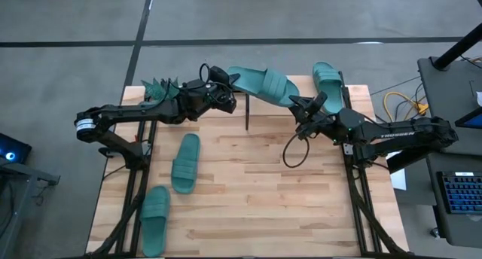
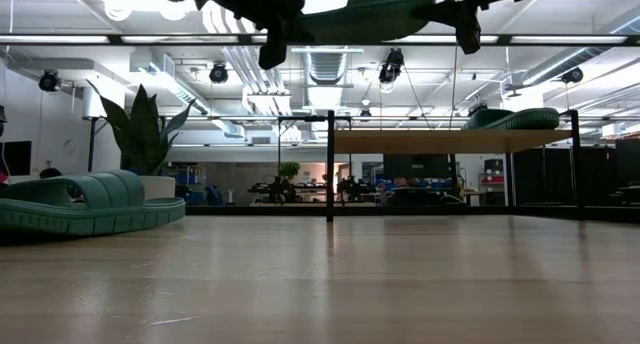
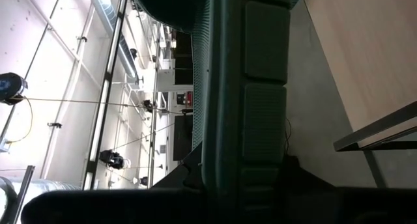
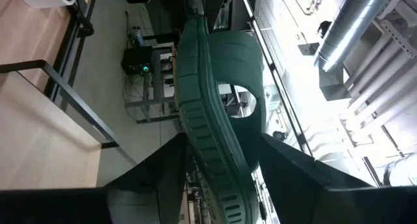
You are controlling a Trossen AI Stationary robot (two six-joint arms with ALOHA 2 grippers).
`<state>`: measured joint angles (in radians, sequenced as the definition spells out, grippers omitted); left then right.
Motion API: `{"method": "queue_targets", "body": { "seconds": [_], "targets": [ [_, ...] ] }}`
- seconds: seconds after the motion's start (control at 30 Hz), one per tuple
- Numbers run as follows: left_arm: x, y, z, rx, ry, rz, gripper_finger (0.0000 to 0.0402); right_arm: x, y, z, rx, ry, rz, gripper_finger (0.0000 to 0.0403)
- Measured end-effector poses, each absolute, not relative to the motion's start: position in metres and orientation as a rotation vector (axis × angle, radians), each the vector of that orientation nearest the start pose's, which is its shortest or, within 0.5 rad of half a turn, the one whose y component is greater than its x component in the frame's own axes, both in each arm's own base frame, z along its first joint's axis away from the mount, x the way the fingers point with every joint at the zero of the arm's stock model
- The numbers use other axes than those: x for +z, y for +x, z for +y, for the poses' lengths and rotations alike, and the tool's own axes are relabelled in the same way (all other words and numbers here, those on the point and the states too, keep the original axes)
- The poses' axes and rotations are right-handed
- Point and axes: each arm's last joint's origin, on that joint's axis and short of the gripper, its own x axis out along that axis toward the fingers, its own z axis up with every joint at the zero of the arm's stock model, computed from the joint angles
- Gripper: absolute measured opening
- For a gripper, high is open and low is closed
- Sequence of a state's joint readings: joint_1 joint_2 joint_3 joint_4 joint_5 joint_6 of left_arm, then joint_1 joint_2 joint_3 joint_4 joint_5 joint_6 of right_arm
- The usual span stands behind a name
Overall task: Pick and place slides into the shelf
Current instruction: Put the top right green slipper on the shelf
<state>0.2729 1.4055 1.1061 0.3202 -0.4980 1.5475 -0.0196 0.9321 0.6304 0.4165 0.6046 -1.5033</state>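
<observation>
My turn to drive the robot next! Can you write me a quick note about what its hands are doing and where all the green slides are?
Left gripper: shut on one end of the lifted slide, held in the air above the shelf.
Right gripper: fingers on either side of the slide's other end.
Done: one slide on shelf.
Left: place the lifted slide, then the two slides on the table, the middle one and the front one.

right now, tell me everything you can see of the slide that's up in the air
The raised slide is teal-green, rubbery-looking, with a long oval sole, ribbed tread and one wide strap. It hangs tilted over the shelf's left half, touching no board. The left gripper is shut on one end; the right gripper's fingers flank the other.
</observation>
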Motion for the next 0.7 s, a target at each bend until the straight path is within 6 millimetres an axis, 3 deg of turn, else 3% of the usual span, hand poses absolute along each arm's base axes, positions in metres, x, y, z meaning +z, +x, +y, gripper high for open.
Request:
{"method": "queue_targets", "body": {
  "seconds": [0.2, 0.4, 0.7],
  "targets": [
    [0.3509, 0.3059, 0.1, 0.624, 1.461, 0.577, 0.0049, 0.3104, 0.205, -0.0205, -0.581, -1.413, 0.376, 0.0133],
    [0.3514, 0.3058, 0.1, 0.628, 1.46, 0.574, 0.0049, 0.3093, 0.2052, -0.0205, -0.576, -1.416, 0.385, 0.0042],
    [0.3513, 0.3058, 0.1001, 0.627, 1.462, 0.576, 0.0049, 0.3084, 0.2053, -0.0205, -0.569, -1.416, 0.392, 0.0038]
  ]
}}
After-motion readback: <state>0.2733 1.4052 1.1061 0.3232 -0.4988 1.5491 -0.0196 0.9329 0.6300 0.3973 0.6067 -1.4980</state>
